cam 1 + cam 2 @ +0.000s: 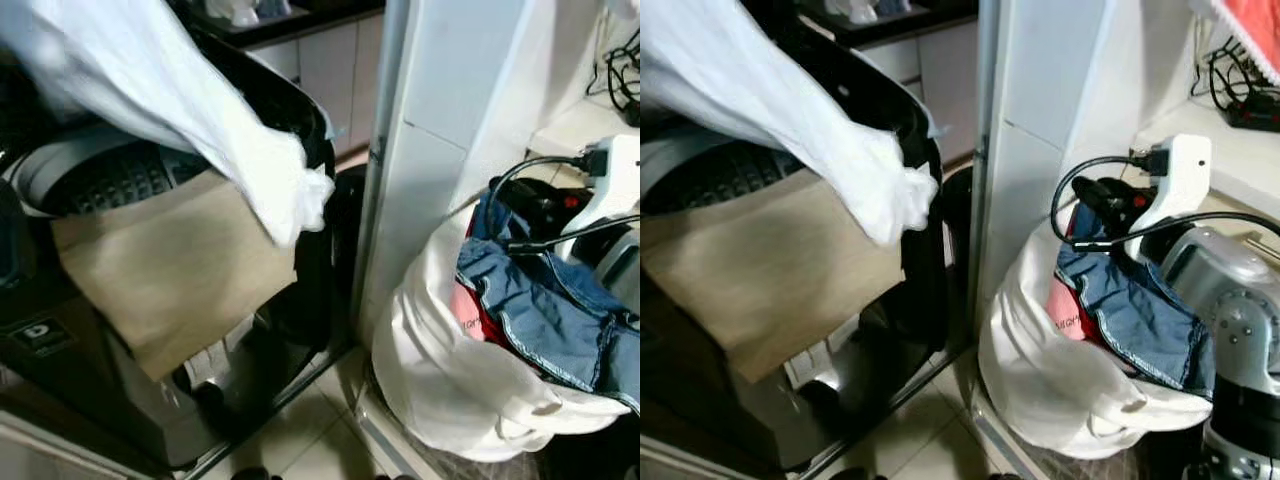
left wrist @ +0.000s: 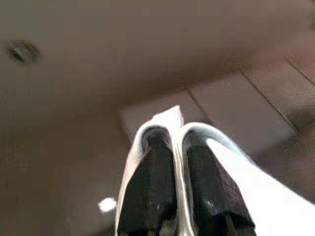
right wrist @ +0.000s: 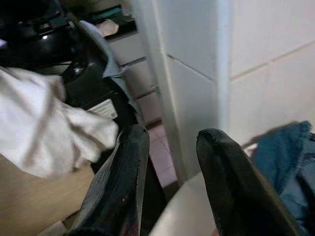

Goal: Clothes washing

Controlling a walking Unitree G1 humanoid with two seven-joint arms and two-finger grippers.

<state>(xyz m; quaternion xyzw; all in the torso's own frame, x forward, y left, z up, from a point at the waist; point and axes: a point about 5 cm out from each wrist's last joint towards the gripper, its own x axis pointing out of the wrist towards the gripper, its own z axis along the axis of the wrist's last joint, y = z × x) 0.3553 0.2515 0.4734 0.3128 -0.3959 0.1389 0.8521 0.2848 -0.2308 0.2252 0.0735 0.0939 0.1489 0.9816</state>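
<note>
The silver right arm (image 1: 1240,330) sits nearest, low on the right, just beside a white bag of laundry (image 1: 450,380) standing on the pale tiled floor (image 1: 300,430). A blue denim garment (image 1: 545,310) lies on top of the bag, with a red cloth (image 1: 470,315) tucked under it, and black cables run across to the white bracket on the arm's wrist.

In the right wrist view, the right gripper (image 3: 170,157) has its two black fingers (image 3: 123,182) parted with a clear gap and nothing between them; they hover above the bag, with the denim at one edge.

On the left, a beige cloth (image 1: 170,270) drapes over the front of the dark top-loading washing machine (image 1: 60,340), whose grey drum opening (image 1: 100,175) shows behind it. A white garment (image 1: 180,110) hangs from the upper left down across the machine, its bunched lower end over the beige cloth.

The left wrist view shows what the head views leave out: the left gripper (image 2: 177,147) has its fingers (image 2: 152,187) pressed together on a fold of that white fabric, which wraps over both tips, raised with a plain ceiling behind.

Beyond the machine stand a white tiled pillar (image 1: 440,130) and, farther back, white cabinet doors (image 1: 330,70) under a dark countertop.
</note>
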